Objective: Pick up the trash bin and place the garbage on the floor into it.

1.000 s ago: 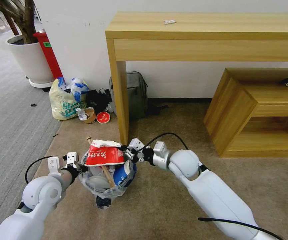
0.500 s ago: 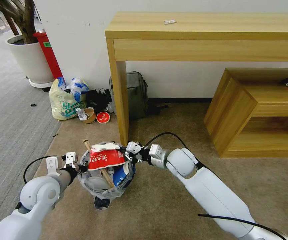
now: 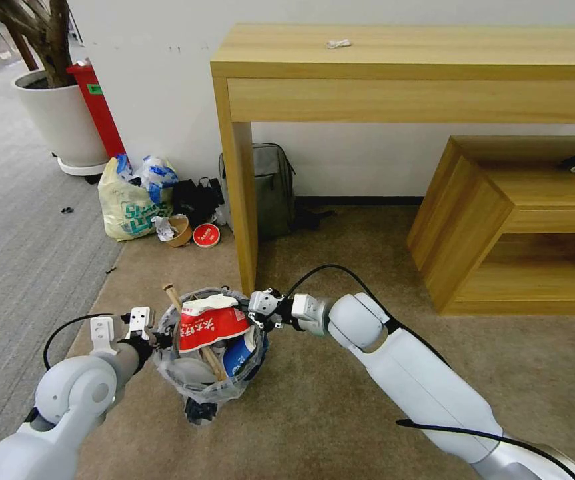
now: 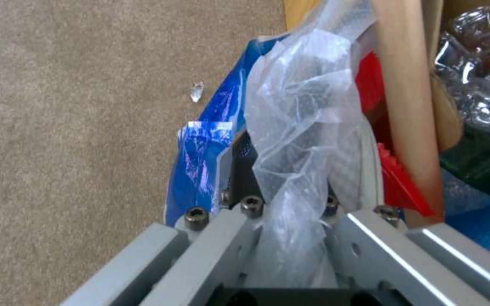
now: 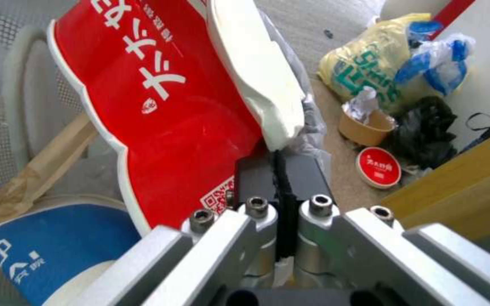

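— Ground?

— Beige carpet floor [image 3: 340,373], grey ribbed carpet off my left. Wooden desk leg [image 3: 244,200] stands just beyond the trash bin [image 3: 208,373]; low wooden shelf unit [image 3: 474,227] well apart on my right.

— Change from a second ago?

— Bin and both my arms have drifted slightly toward my left and closer to me. Grips unchanged.

— Fingers?

— My left gripper [image 3: 156,338] pinches the bin's rim and crinkly liner [image 4: 296,140] on its left side. My right gripper [image 3: 255,319] has fingers pressed together on the red-white cup's edge, a thin black edge between them in the wrist view.

— Room to move?

— Open carpet on my right and toward me. Yellowish shopping bag [image 3: 127,200], brown bowl [image 3: 179,230] and red lid [image 3: 206,235] sit near the wall, clear of the bin.

— Orientation?

— Bin upright, mouth up, packed. Red-white cup [image 3: 210,323] lies crushed across the top; blue-white cup [image 3: 239,353] under it. Wooden stick [image 3: 170,293] pokes out, long axis slanting away and to my left.
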Controlling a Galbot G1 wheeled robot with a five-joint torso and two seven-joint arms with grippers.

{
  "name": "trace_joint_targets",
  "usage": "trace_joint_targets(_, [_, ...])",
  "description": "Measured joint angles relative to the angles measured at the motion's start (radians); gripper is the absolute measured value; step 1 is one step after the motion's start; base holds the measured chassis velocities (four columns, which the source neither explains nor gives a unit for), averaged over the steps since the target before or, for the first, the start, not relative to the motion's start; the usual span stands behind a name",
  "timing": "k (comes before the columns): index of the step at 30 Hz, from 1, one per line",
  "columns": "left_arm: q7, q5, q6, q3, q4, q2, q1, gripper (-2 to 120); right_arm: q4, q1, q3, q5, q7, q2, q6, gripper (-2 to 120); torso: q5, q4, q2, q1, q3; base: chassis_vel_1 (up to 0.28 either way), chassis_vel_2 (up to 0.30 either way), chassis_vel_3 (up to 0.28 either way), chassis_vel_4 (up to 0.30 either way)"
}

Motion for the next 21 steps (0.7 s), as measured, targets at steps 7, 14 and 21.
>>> trace_joint_targets(7, [0.002,-0.001,0.0,0.0,0.0,-0.002,-0.001,0,0.007,-0.005,-0.003,0.028,0.029,-0.007,0.0,21,-0.0001,0.0,0.0,0.0,0.0,0.0,0.0,0.0,0.0])
trace_joint_targets(14, [0.004,-0.001,0.0,0.0,0.003,-0.004,-0.001,0,0.009,-0.009,0.006,0.046,0.053,-0.01,-0.001,45,-0.0001,0.0,0.0,0.0,0.0,0.0,0.0,0.0,0.0])
trace_joint_targets(21, [0.005,-0.001,0.0,-0.001,0.003,-0.005,-0.001,0,0.011,-0.013,0.017,0.06,0.072,-0.008,-0.003,75,0.0,0.0,0.0,0.0,0.0,0.0,0.0,0.0,0.0])
